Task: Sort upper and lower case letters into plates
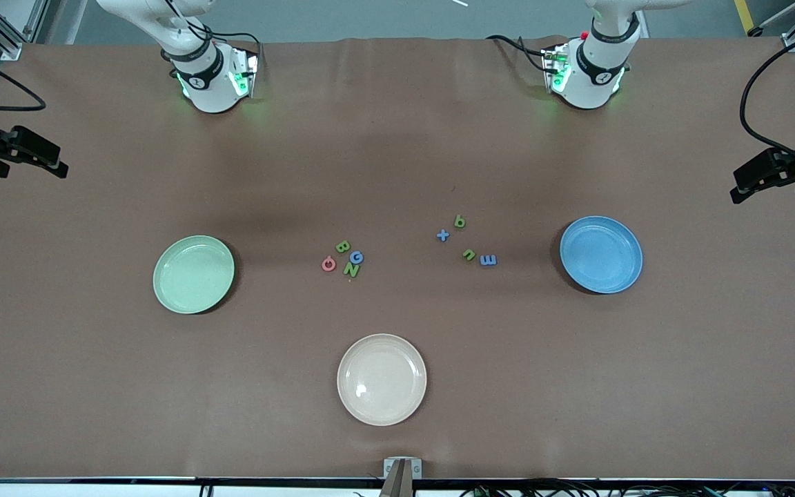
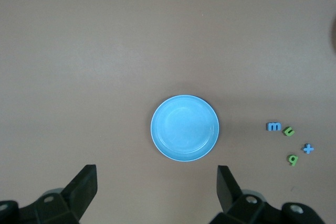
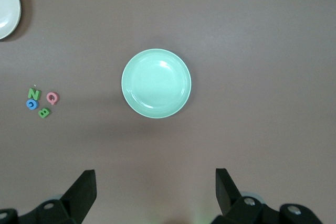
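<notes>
The desk (image 1: 397, 138) carried three plates. The pale green plate (image 1: 194, 274) lay toward the right arm's end, the blue plate (image 1: 601, 254) toward the left arm's end, both empty. A cream plate (image 1: 381, 379) sat between them, close to the desk edge nearest the front camera, also empty.

None of the letters was in a plate. The capitals lay in a tight cluster on the bare desk between the green plate and the desk's middle: a green B (image 1: 342, 246), a blue G (image 1: 356, 257), a pink Q (image 1: 328, 263) and a green N (image 1: 351, 270). The small letters lay looser, between the middle and the blue plate: a green b (image 1: 459, 221), a blue x (image 1: 443, 235), a green u (image 1: 468, 255) and a blue m (image 1: 488, 260).

The left gripper (image 2: 155, 184) hung high over the desk just beside the blue plate, fingers spread wide and empty. The right gripper (image 3: 155, 184) hung likewise by the green plate, spread and empty. Both arms waited.
</notes>
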`<state>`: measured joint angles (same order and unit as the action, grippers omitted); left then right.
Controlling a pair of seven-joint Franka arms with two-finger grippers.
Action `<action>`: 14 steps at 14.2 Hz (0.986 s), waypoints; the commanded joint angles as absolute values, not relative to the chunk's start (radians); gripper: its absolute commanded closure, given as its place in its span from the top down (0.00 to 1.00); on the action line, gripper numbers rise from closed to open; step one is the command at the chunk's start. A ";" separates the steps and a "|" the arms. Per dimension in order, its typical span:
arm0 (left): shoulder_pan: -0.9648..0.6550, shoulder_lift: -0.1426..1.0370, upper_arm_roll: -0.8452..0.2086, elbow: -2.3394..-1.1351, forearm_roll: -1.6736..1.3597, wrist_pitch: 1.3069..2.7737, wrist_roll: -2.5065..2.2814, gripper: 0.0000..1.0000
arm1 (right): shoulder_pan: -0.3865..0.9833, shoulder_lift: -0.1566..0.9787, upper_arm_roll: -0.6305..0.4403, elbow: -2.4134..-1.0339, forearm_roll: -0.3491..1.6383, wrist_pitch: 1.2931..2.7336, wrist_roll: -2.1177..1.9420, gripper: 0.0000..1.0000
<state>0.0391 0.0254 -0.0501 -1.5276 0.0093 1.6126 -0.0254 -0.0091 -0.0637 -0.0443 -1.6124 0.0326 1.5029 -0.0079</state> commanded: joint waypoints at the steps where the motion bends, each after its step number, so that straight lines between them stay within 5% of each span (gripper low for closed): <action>1: 0.041 0.023 -0.054 -1.528 -0.006 1.608 -0.026 1.00 | -0.031 -0.064 -0.040 -1.598 0.017 1.455 -0.009 1.00; 14: 0.020 0.143 -0.130 -1.520 -0.002 1.612 -0.015 1.00 | 0.006 -0.064 -0.031 -1.603 -0.002 1.443 -0.009 1.00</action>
<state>0.0176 0.1341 -0.1261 -1.5328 0.0080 1.6167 -0.0239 0.0002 -0.0636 -0.0326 -1.6055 0.0136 1.4429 -0.0094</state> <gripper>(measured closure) 0.000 0.000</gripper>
